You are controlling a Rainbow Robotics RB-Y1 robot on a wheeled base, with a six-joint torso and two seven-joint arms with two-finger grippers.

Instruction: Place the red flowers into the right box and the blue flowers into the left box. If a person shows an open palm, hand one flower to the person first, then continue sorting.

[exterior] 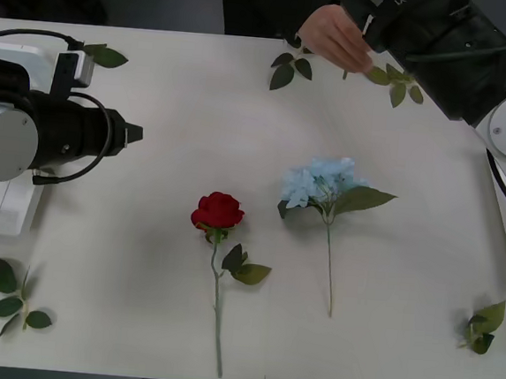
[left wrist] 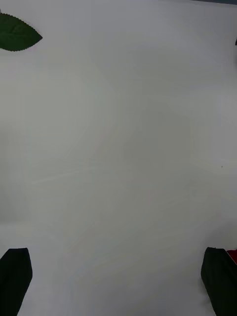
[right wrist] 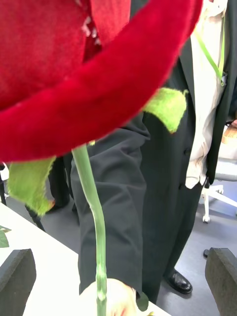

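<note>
A red flower [right wrist: 84,74] looms close in the right wrist view. Its stem [right wrist: 96,217] runs down to a person's hand [right wrist: 106,296], which holds it. My right gripper [right wrist: 118,284] is open, one finger on each side of the stem, and hangs at the table's far edge beside that hand [exterior: 337,35]. Another red flower [exterior: 218,211] and a blue flower [exterior: 323,182] lie side by side mid-table. My left gripper [exterior: 134,132] hovers open over bare table, left of the red flower. The left box [exterior: 3,208] lies partly under my left arm. The right box [exterior: 505,220] shows at the right edge.
Loose green leaf sprigs lie at the far edge [exterior: 290,69] [exterior: 400,83], at the far left [exterior: 101,54], front left [exterior: 17,297] and front right [exterior: 485,327]. A person in a dark suit [right wrist: 148,197] stands behind the table.
</note>
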